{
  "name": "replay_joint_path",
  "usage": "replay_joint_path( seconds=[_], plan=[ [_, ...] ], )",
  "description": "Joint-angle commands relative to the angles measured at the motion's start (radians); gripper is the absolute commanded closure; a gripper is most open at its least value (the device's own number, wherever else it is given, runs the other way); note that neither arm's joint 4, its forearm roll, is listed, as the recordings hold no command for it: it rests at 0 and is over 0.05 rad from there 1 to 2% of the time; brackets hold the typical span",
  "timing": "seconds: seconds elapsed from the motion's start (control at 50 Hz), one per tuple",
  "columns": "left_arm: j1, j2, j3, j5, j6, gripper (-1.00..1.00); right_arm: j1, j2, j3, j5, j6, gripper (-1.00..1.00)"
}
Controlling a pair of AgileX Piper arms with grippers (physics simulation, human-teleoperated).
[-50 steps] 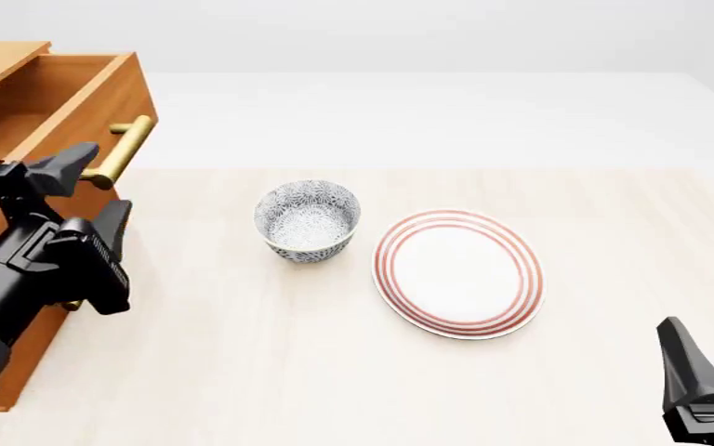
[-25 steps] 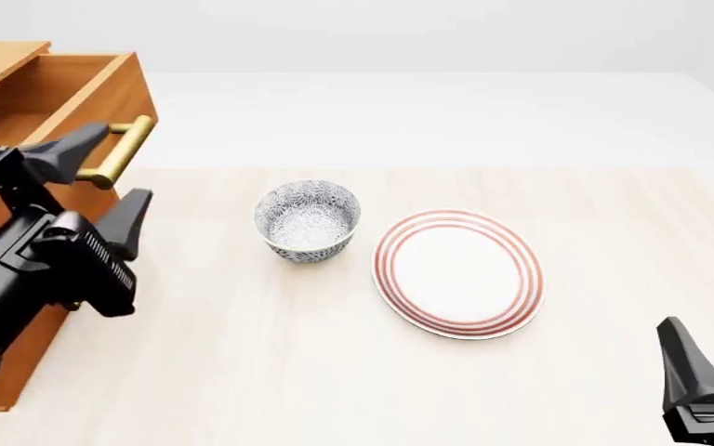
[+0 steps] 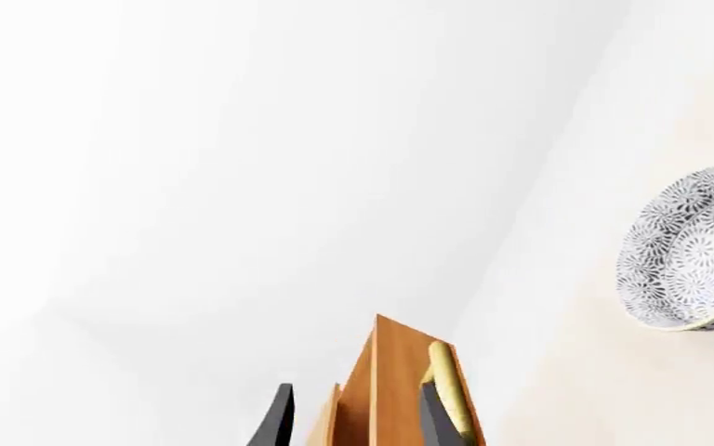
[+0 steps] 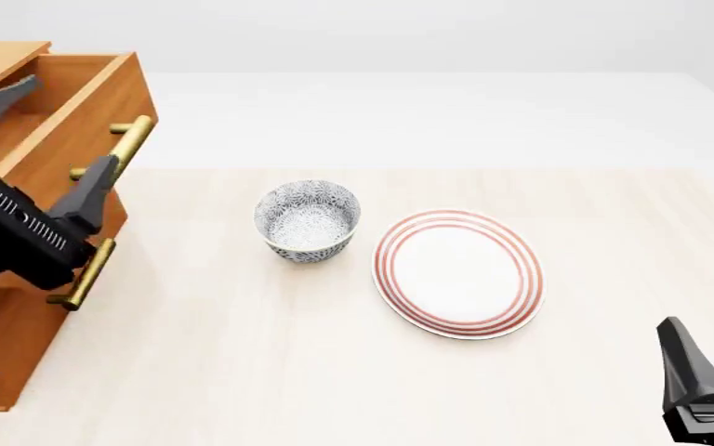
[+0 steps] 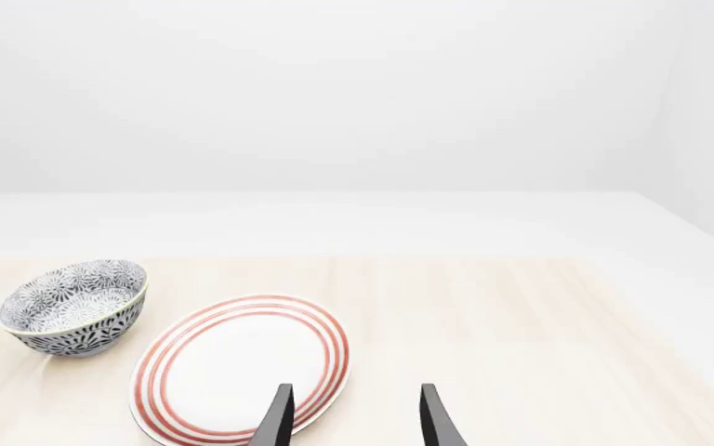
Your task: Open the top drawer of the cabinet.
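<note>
Top drawer [image 4: 66,102] stood pulled out of the cabinet [image 4: 10,344] at the table's [image 4: 332,372] ten o'clock. Left hand [image 4: 37,139], fingers spread, straddled the drawer front, handle [image 4: 122,149] unheld. Judged step: release; next, withdrawing clear.

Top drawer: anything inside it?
The top drawer is pulled out; only bare wood shows inside. The left gripper straddles its front panel and covers part of the interior, so the rest is unknown.
</note>
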Motion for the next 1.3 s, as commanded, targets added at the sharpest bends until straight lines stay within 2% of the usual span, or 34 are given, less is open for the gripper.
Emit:
replay_joint_path(
  seconds=[0.02,0.16,0.22,0.3,0.38,0.44,0.5,0.58,0.62,0.66,0.74,0.78,0.82,0.86,0.94,1.04,1.12,1.16,1.22,1.3],
  plan=[
    [0.02,-0.082,-0.076,0.135,-0.159,-1.0,0.0,0.0,0.0,0.0,0.0,-1.0],
    [0.05,-0.125,-0.102,0.191,-0.24,-1.0,0.0,0.0,0.0,0.0,0.0,-1.0],
    [0.056,-0.13,-0.135,0.229,-0.3,-1.0,0.0,0.0,0.0,0.0,0.0,-1.0],
    [0.088,-0.152,-0.144,0.255,-0.337,-1.0,0.0,0.0,0.0,0.0,0.0,-1.0],
    [0.079,-0.144,-0.156,0.258,-0.373,-1.0,0.0,0.0,0.0,0.0,0.0,-1.0],
    [0.086,-0.144,-0.189,0.293,-0.434,-1.0,0.0,0.0,0.0,0.0,0.0,-1.0],
    [0.111,-0.154,-0.193,0.309,-0.448,-1.0,0.0,0.0,0.0,0.0,0.0,-1.0],
    [0.096,-0.138,-0.218,0.324,-0.503,-1.0,0.0,0.0,0.0,0.0,0.0,-1.0],
    [0.11,-0.145,-0.217,0.333,-0.505,-1.0,0.0,0.0,0.0,0.0,0.0,-1.0],
    [0.137,-0.138,-0.243,0.378,-0.548,-1.0,0.0,0.0,0.0,0.0,0.0,-1.0],
    [0.119,-0.088,-0.319,0.443,-0.663,-1.0,0.0,0.0,0.0,0.0,0.0,-1.0],
    [0.153,-0.087,-0.334,0.482,-0.674,-1.0,0.0,0.0,0.0,0.0,0.0,-1.0],
    [0.148,-0.075,-0.343,0.491,-0.685,-1.0,0.0,0.0,0.0,0.0,0.0,-1.0],
    [0.162,-0.064,-0.374,0.535,-0.742,-1.0,0.0,0.0,0.0,0.0,0.0,-1.0],
    [0.163,-0.045,-0.396,0.563,-0.752,-1.0,0.0,0.0,0.0,0.0,0.0,-1.0],
    [0.179,-0.023,-0.449,0.633,-0.817,-1.0,0.0,0.0,0.0,0.0,0.0,-1.0],
    [0.198,-0.018,-0.476,0.676,-0.823,-1.0,0.0,0.0,0.0,0.0,0.0,-1.0],
    [0.182,0.006,-0.504,0.699,-0.878,-1.0,0.0,0.0,0.0,0.0,0.0,-1.0],
    [0.202,0.013,-0.517,0.735,-0.885,-1.0,0.0,0.0,0.0,0.0,0.0,-1.0],
    [0.191,0.036,-0.545,0.775,-0.953,-1.0,0.0,0.0,0.0,0.0,0.0,-1.0]
  ],
)
